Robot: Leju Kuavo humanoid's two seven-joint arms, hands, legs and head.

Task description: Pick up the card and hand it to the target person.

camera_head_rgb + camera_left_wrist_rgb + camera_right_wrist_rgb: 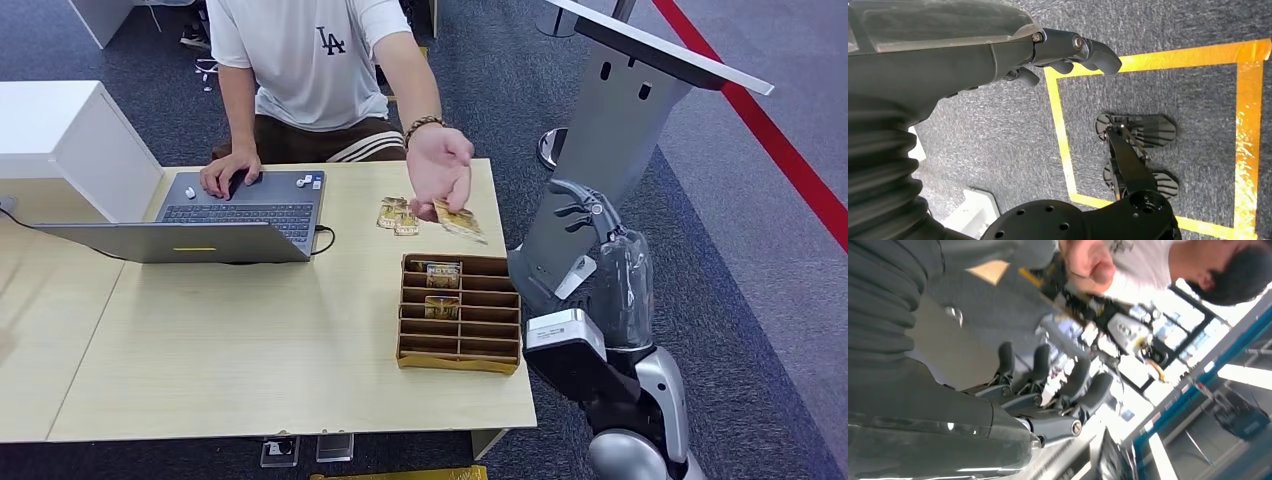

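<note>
The card (459,221) sits pinched in the person's hand (439,168), at ten o'clock from the robot's empty, spread right hand (583,208)

Gold card (459,221), tilted (person's fingers holding)

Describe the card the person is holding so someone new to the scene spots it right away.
Start at the wooden table and find the brown divided tray near its right edge. Just above the tray, the person's hand reaches over the table, and the card hangs from its fingers. Unlike the cards lying flat beside it and those slotted in the tray, this one is held in the air.
</note>
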